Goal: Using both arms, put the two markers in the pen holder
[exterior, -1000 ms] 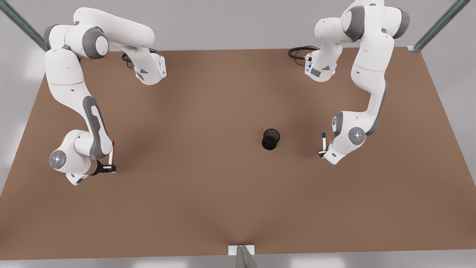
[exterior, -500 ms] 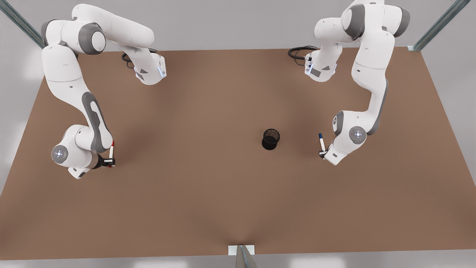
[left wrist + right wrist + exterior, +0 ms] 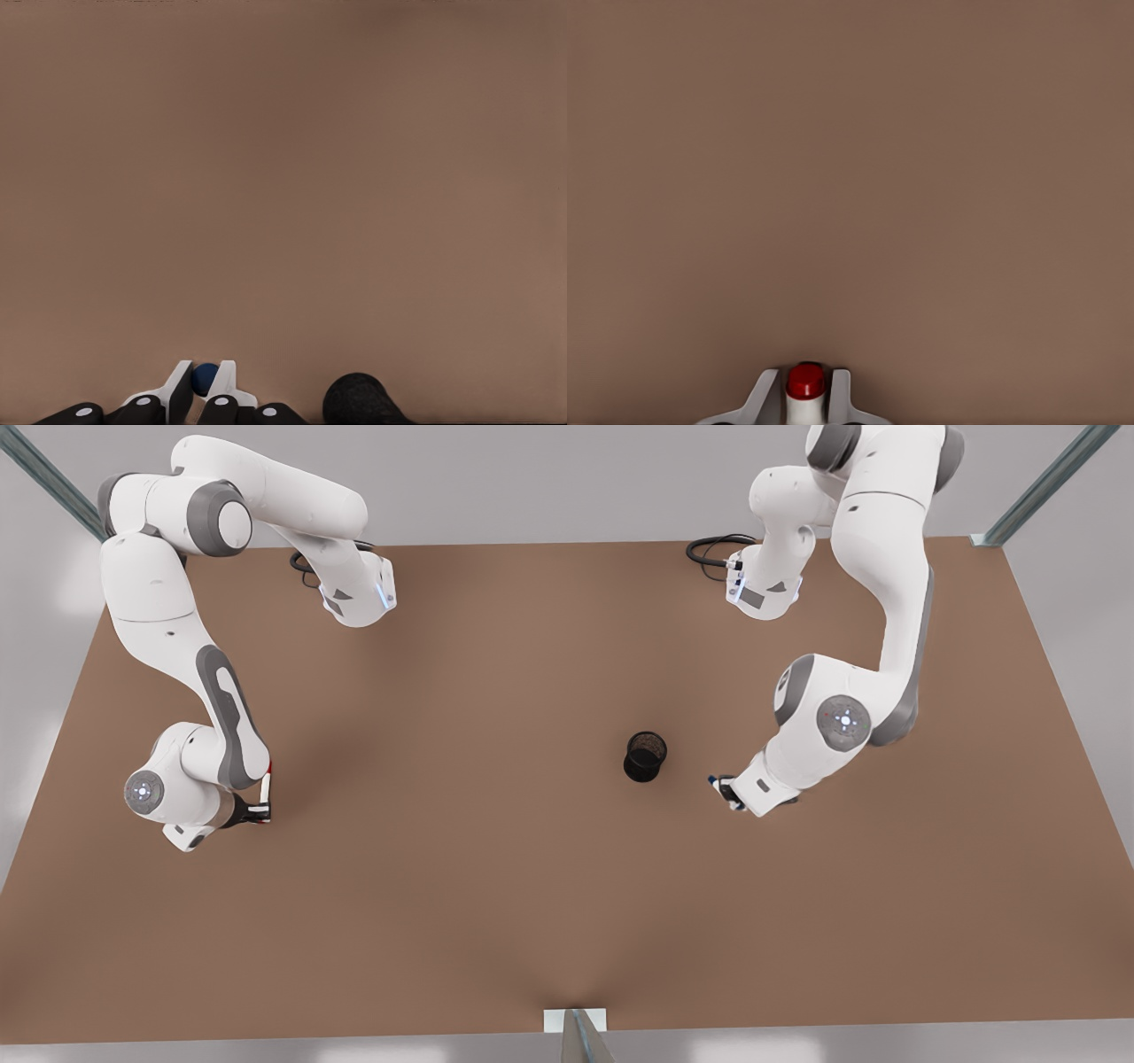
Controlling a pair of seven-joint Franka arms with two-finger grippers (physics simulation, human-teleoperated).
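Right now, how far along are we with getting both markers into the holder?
Both pickups look done; neither drop is. The left hand is shut on the blue marker, close beside the pen holder on the front view's right. The right hand is shut on the red marker, far off on the front view's left. Left to do: carry each marker over the holder and release; nothing shows inside it yet.

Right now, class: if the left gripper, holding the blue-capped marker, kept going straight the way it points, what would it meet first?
Probably the bare table. The left gripper, shut on the blue-capped marker, points down at the tabletop; the pen holder sits beside that line, not in it, though depth is hard to judge.
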